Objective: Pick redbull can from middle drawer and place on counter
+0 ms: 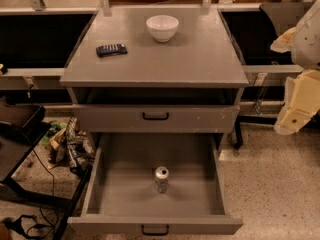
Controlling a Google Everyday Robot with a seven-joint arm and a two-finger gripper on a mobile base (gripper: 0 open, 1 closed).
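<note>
The redbull can stands upright on the bare floor of the open middle drawer, a little right of the middle and toward the front. The drawer is pulled far out, its black pull handle at the bottom of the view. The counter is the flat grey top of the cabinet above. My gripper hangs at the far right edge of the view, level with the counter's front edge, well to the right of and above the can. It holds nothing that I can see.
A white bowl and a black remote sit on the counter. The shallower upper drawer front is closed. Clutter and cables lie on the floor at left beside a dark stand.
</note>
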